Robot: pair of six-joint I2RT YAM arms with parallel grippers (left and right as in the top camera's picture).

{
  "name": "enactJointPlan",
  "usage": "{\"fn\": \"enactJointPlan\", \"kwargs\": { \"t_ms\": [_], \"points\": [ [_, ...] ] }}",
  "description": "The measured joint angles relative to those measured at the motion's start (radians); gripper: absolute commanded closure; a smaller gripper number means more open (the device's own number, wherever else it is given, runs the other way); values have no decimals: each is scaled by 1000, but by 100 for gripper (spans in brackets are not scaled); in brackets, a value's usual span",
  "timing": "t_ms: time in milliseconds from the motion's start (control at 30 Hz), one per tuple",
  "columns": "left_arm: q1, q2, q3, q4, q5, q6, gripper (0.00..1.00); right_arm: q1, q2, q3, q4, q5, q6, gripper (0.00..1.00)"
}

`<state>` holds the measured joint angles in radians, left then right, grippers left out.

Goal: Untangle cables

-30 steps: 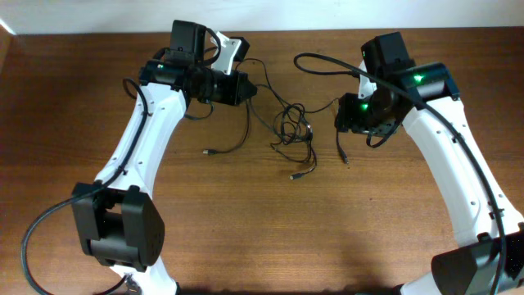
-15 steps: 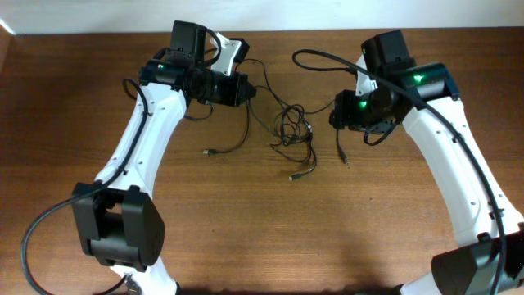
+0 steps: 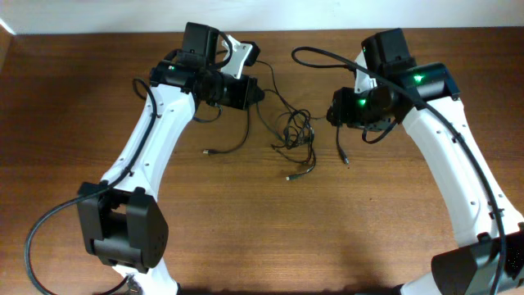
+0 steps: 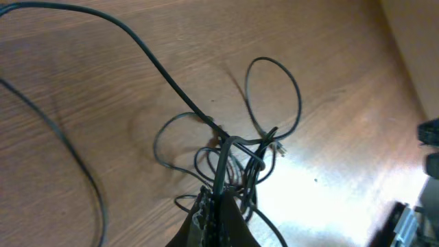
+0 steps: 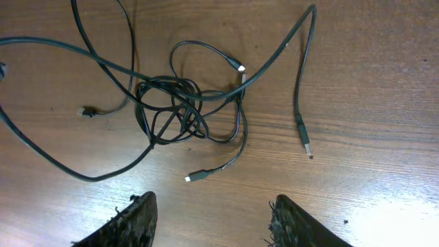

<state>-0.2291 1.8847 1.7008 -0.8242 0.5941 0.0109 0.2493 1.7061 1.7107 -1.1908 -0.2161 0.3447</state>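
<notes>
Several thin black cables are knotted into a small clump on the worktop, midway between its sides and toward the far edge. Loose loops and free tails spread outward from the knot. Small plug ends lie flat on the wood, apart from one another. One strand rises from the clump into the closed left pincer.

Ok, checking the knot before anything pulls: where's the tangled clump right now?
Overhead, the tangled clump sits on the table between the left gripper and the right gripper, in the upper middle of the view.
</notes>
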Motion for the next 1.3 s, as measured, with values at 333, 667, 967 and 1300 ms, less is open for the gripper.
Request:
{"fn": "enactJointPlan", "kwargs": {
  "t_ms": [333, 667, 967, 1300],
  "points": [
    [0, 0, 0, 0, -34, 0, 100, 0, 4, 0, 18, -26, 22, 45],
    [0, 0, 0, 18, -53, -196, 100, 3, 105, -1, 122, -170, 27, 45],
    [0, 0, 0, 25, -25, -266, 100, 50, 245, -1, 164, -174, 26, 47],
    [1, 0, 0, 27, -25, -266, 100, 52, 386, -3, 388, -108, 26, 79]
  ]
}}
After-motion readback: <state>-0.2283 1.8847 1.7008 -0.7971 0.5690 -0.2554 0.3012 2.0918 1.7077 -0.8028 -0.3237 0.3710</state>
